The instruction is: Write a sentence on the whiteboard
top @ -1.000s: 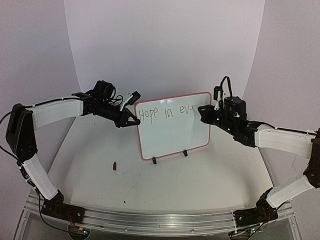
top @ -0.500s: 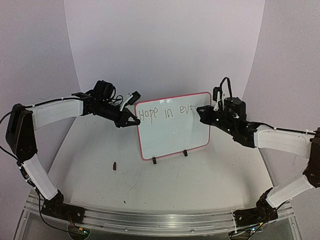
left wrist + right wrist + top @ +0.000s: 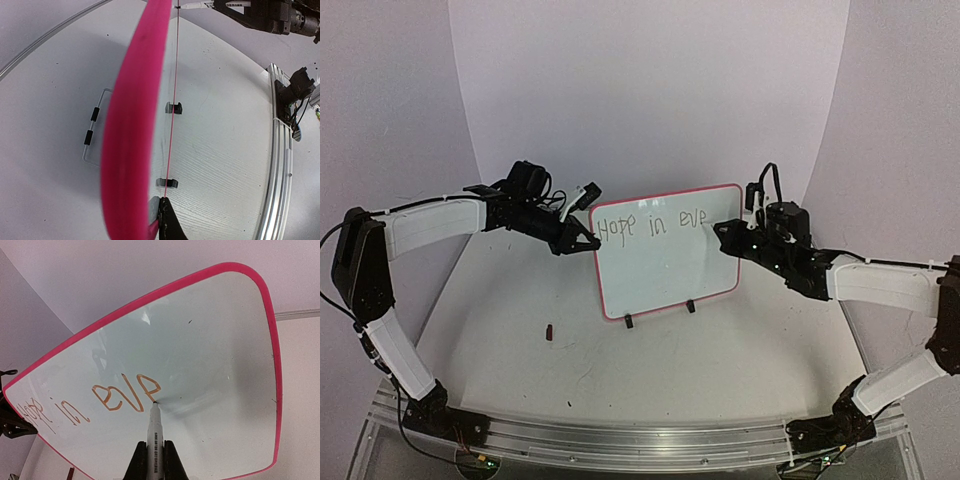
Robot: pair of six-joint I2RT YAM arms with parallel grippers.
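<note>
The whiteboard, white with a red-pink rim, stands upright on two black feet at the table's middle. Its top row reads "Hope in eve". My left gripper is shut on the board's upper left rim; in the left wrist view the rim runs edge-on from the jaws. My right gripper is shut on a white marker. The marker's tip touches the board just after the last "e", near the top right.
A small dark marker cap lies on the table left of the board. The curved white backdrop rises behind. The metal rail with both arm bases runs along the near edge.
The writing grew from "Hope in ev-" to "Hope in eve". My right gripper with the marker shifted slightly down and right along the board. The left arm has not moved.
</note>
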